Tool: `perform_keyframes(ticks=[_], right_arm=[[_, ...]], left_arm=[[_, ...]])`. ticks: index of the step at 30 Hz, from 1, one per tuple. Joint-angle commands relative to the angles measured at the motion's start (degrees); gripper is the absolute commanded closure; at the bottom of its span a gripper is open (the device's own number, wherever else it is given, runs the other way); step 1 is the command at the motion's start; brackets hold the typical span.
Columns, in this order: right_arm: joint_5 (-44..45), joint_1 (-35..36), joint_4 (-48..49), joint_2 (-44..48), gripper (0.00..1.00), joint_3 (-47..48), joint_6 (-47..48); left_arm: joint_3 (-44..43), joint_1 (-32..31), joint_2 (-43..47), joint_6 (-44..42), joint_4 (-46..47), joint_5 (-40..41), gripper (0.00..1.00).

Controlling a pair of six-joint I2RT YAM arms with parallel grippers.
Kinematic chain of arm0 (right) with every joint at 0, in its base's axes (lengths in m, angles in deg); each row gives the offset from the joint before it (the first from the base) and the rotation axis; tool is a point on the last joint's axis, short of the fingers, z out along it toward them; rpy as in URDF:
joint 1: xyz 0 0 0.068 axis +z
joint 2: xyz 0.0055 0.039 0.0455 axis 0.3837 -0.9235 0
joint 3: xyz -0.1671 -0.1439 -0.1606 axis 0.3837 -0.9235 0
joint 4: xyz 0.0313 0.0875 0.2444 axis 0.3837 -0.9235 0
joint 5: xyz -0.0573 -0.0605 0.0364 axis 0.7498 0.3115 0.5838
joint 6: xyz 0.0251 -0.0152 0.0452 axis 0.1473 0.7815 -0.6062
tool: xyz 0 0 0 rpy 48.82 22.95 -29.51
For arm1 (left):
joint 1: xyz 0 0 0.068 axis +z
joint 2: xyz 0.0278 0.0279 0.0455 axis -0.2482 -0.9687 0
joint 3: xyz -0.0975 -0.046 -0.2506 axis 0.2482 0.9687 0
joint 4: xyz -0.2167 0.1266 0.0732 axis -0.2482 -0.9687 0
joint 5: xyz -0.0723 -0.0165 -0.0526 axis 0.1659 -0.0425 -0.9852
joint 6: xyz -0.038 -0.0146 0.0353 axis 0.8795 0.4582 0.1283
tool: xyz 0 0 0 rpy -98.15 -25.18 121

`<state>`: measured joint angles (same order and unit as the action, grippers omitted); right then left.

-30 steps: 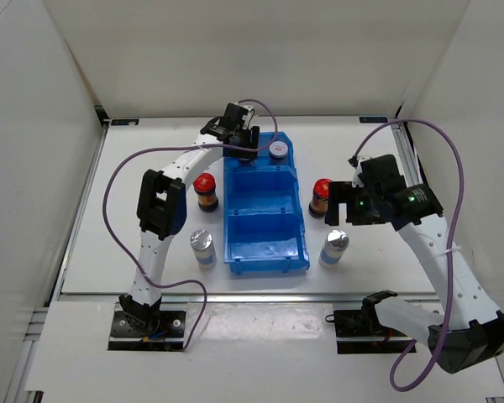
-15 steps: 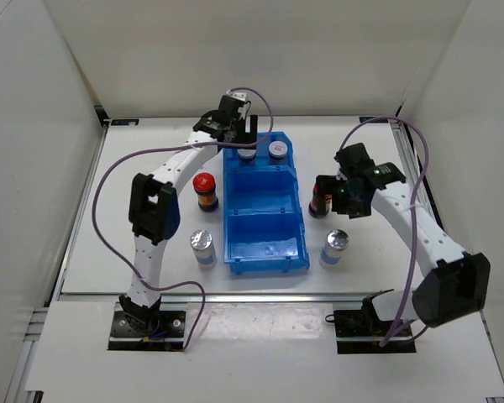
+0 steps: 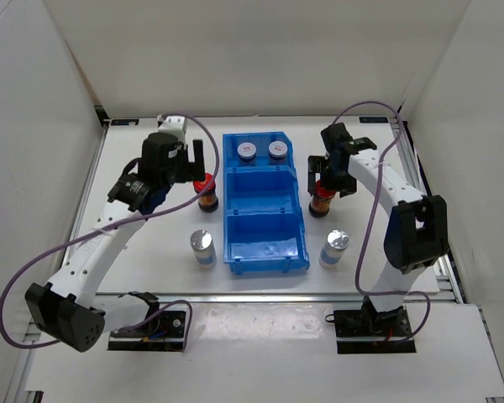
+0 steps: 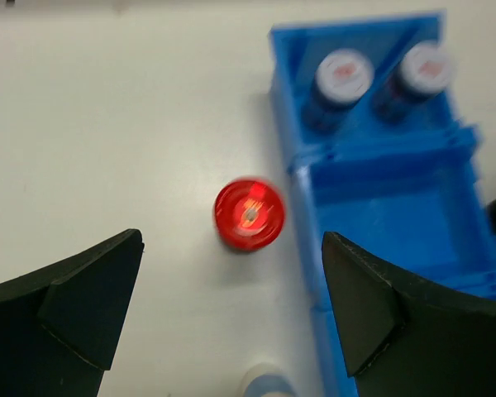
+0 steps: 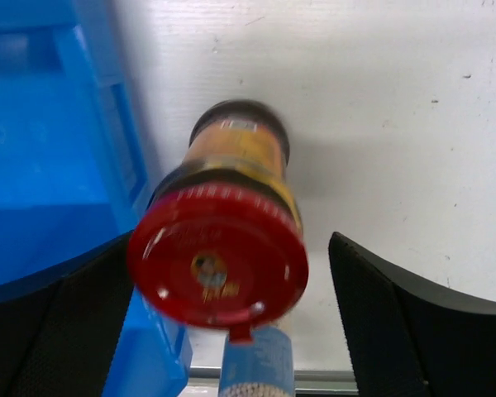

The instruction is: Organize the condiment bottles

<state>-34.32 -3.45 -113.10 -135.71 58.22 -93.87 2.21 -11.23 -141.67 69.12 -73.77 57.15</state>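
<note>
1. Left of the blue bin point(image 3: 265, 220), a red-capped jar point(image 4: 249, 213) stands on the bench point(image 3: 302, 134), just beside the bin's wall. The left gripper point(image 4: 231, 238) hovers above it, jaws spread wide, holding nothing.
2. Right of the bin, a second red-capped jar point(image 5: 219, 265) stands near the wall. The right gripper point(image 5: 231, 248) straddles it with a jaw on either side, open and not yet squeezing.
3. Inside the bin's far compartment stand two white-lidded bottles point(image 3: 247, 150); the other two compartments hold no bottles.
4. Beside the bin's near end stand a silver-capped bottle point(image 3: 202, 248) on the left and a second silver-capped bottle point(image 3: 334, 248) on the right.
5. The step in hand is probably gripping the right jar. Centre the jaws, close on the body below the cap, then lift straight up so the base clears the bin wall.
</note>
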Motion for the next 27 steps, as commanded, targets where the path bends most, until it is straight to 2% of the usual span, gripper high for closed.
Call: perform_keyframes(ticks=[1,3,5,6,9,10,13,18,22,27], right_arm=[[1.9,-0.5,0.7,-2.4,0.07,3.4,0.4],[1.9,-1.0,0.0,-4.3,0.19,4.8,0.4],[2.5,-1.0,0.0,-5.0,0.27,5.5,0.4],[2.5,-1.0,0.0,-5.0,0.38,6.1,0.4],[4.0,-1.0,-1.6,-5.0,0.64,8.1,0.4],[5.2,-1.0,-2.1,-4.2,0.77,8.6,0.4],[9.7,1.8,-2.7,-1.0,0.90,9.3,-0.5],[14.9,8.1,-1.2,5.7,0.98,13.8,0.4],[15.4,14.4,-1.3,4.1,1.00,18.3,0.9],[12.7,17.5,-1.3,0.1,1.00,20.6,0.9]], left_arm=[[7.6,3.3,2.9,-1.6,-2.4,0.4,0.00],[10.8,4.3,6.3,-1.1,-2.4,-0.8,0.00],[12.2,5.7,7.9,-1.1,-2.4,-1.7,0.00],[12.9,6.5,8.6,-0.6,-2.4,-2.5,0.00],[12.9,7.1,8.6,-0.5,-2.4,-3.8,0.00],[12.9,7.1,8.6,-0.5,-2.4,-3.8,0.00],[12.4,7.1,7.4,0.1,-2.4,-4.4,0.00],[11.9,7.1,5.5,1.3,-2.4,-5.0,0.00],[11.3,7.1,3.6,3.1,-2.4,-6.1,0.00],[10.1,7.1,1.1,4.4,-2.4,-6.6,0.00]])
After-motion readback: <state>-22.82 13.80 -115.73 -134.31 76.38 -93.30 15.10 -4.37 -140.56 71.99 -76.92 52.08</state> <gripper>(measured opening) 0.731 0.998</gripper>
